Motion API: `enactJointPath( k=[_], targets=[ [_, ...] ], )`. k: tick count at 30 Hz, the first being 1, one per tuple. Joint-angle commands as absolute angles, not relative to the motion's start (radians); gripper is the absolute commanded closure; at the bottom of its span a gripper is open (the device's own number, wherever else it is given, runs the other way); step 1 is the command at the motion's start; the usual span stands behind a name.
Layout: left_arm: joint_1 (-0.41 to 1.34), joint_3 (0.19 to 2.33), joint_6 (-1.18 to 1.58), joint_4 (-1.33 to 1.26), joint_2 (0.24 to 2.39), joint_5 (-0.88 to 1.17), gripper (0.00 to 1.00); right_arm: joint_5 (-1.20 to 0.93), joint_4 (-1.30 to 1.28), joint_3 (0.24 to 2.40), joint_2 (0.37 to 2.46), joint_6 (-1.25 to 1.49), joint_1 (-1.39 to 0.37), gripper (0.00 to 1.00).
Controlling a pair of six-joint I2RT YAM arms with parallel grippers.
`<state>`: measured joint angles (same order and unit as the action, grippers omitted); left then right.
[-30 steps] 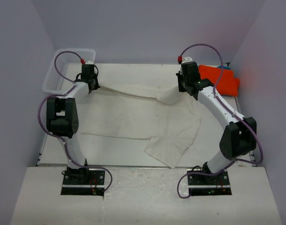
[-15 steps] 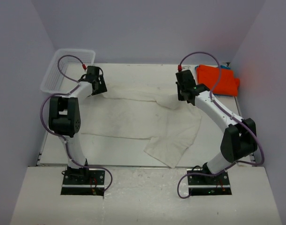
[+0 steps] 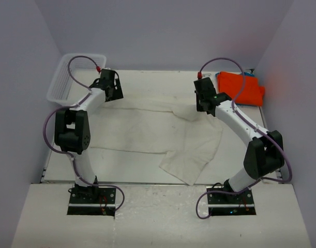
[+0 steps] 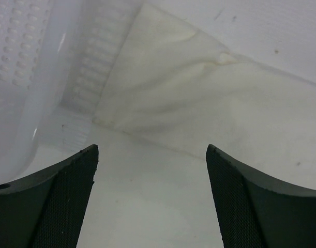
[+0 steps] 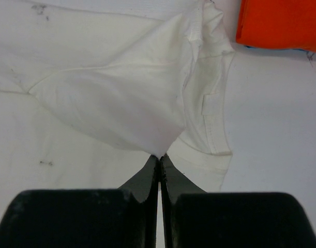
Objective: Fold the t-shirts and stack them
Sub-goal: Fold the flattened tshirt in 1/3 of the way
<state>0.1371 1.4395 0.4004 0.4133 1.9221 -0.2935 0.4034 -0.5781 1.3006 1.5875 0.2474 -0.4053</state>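
A robotics lab test cell: plain lilac walls [image 3: 163, 31] box in a white bench [image 3: 121, 168], with a cabled left arm [image 3: 77, 134] and right arm [image 3: 240, 121] bolted at its near edge.

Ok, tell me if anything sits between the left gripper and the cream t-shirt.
Nothing visible does. The left gripper is open over the cream t-shirt, and an edge of it lies straight ahead. The mesh basket stands off to one side, not in between.
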Motion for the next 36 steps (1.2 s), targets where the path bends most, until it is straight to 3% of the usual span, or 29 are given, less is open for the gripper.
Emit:
enactJointPath(
  k=[1,14,15,16,20,22,23,28,29,30,32,36],
  targets=[
    [0.202,1.529,0.322,0.384,1.939,-0.229,0.16,0.440,-0.592,1.293,1.560,0.302,-0.410,1.00],
    [0.244,1.703,0.222,0.410,2.149,-0.201,0.19,0.485,-0.764,1.284,1.735,0.471,-0.408,1.00],
    [0.244,1.715,0.218,0.413,2.164,-0.204,0.19,0.492,-0.756,1.284,1.733,0.483,-0.411,0.91],
    [0.244,1.720,0.218,0.414,2.169,-0.213,0.19,0.502,-0.755,1.290,1.727,0.485,-0.411,0.72],
    [0.245,1.698,0.222,0.394,2.158,-0.187,0.19,0.570,-0.749,1.341,1.695,0.459,-0.411,0.19],
    [0.248,1.687,0.227,0.387,2.137,-0.180,0.19,0.595,-0.747,1.399,1.684,0.437,-0.408,0.11],
    [0.250,1.680,0.226,0.382,2.129,-0.176,0.19,0.594,-0.746,1.422,1.684,0.428,-0.394,0.01],
    [0.265,1.700,0.204,0.374,2.095,-0.129,0.18,0.491,-0.773,1.670,1.828,0.347,-0.316,0.02],
    [0.268,1.725,0.201,0.380,2.098,-0.126,0.18,0.485,-0.781,1.701,1.860,0.345,-0.295,0.05],
    [0.270,1.741,0.195,0.391,2.115,-0.126,0.18,0.454,-0.776,1.729,1.911,0.333,-0.284,0.15],
    [0.272,1.790,0.190,0.423,2.141,-0.117,0.18,0.433,-0.772,1.790,1.974,0.315,-0.255,0.23],
    [0.272,1.799,0.176,0.422,2.154,-0.113,0.18,0.373,-0.755,1.835,2.031,0.276,-0.209,0.24]
  ],
)
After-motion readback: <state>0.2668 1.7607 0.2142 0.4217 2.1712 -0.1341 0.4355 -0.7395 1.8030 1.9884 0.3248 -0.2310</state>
